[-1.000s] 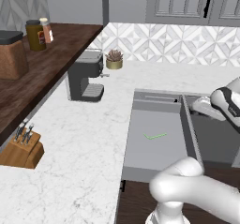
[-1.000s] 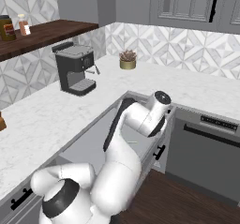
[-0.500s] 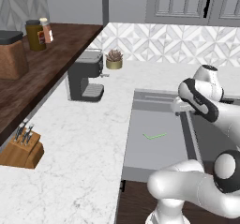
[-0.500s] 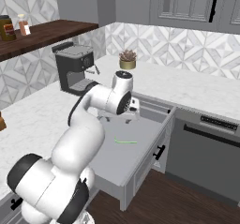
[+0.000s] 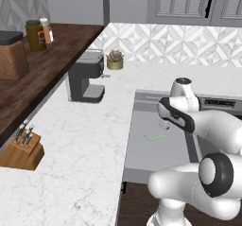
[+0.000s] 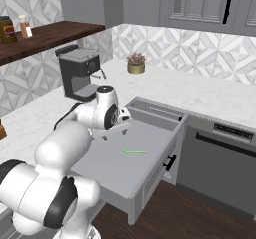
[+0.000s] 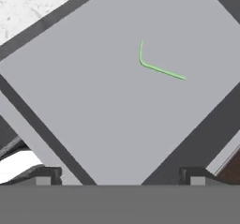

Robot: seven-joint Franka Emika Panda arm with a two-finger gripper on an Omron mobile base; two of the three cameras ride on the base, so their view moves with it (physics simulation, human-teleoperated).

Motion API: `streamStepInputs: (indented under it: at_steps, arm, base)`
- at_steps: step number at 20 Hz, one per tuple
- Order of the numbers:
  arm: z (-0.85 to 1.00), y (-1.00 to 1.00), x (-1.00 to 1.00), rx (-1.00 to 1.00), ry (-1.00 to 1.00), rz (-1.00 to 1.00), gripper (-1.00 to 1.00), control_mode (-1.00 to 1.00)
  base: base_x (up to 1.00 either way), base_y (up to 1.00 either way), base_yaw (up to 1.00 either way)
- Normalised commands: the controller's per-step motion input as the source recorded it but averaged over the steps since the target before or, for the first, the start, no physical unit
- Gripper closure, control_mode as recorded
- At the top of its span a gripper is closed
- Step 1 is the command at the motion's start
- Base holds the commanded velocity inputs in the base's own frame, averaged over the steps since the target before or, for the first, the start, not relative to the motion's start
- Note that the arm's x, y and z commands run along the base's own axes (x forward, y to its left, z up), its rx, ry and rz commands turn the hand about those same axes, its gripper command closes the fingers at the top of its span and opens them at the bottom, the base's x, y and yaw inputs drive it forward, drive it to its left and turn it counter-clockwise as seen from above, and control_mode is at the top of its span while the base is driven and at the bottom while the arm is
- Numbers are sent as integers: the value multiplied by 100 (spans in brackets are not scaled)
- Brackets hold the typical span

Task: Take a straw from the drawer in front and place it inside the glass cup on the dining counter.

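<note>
Left base view. I have the drawer (image 5: 142, 166) pulled open below the white worktop (image 5: 80, 149). The straw (image 5: 155, 137) lies flat on the drawer's grey floor, about midway across and slightly nearer its front edge. My gripper (image 5: 165, 124) hangs well above the floor, near the straw's right end and apart from it. Along the worktop's back edge stand a coffee machine (image 5: 86, 76) and a small potted plant (image 5: 114, 59); a knife block (image 5: 21, 148) sits near the left edge. On the dark shelf (image 5: 42, 64) are jars (image 5: 35, 34); their labels are too small for me to read.

Right base view. The gripper (image 6: 116, 132) points down over the drawer (image 6: 120, 168), with the straw (image 6: 133, 151) beside it, toward the drawer's front right corner. Jaws spread wide, nothing between them. No writing is legible on the coffee machine (image 6: 79, 73) or on the appliance panel (image 6: 230, 131) to the right.

Hand view. I look down onto the drawer floor (image 7: 93, 115). The straw (image 7: 157, 63) lies clear ahead of the jaws, bent end visible, untouched.

Progress, my judgement: drawer open and approach under way. Still to do: descend, grip the straw, lift it, carry it to the cup, drop it in.
</note>
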Motion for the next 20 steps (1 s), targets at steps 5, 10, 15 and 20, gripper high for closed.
streamStepInputs:
  at_steps: [5, 10, 15, 20]
  arm:
    - [-38, 0, 36, -7, 6, 21, -100, -100]
    - [-36, 7, 37, 0, 6, 10, -100, -100]
    - [-33, 20, 25, 0, 5, 3, -100, -100]
    - [-36, 11, 32, 0, 2, 0, -100, -100]
  base:
    - [0, 0, 0]
    - [0, 0, 0]
    - [0, 0, 0]
    - [0, 0, 0]
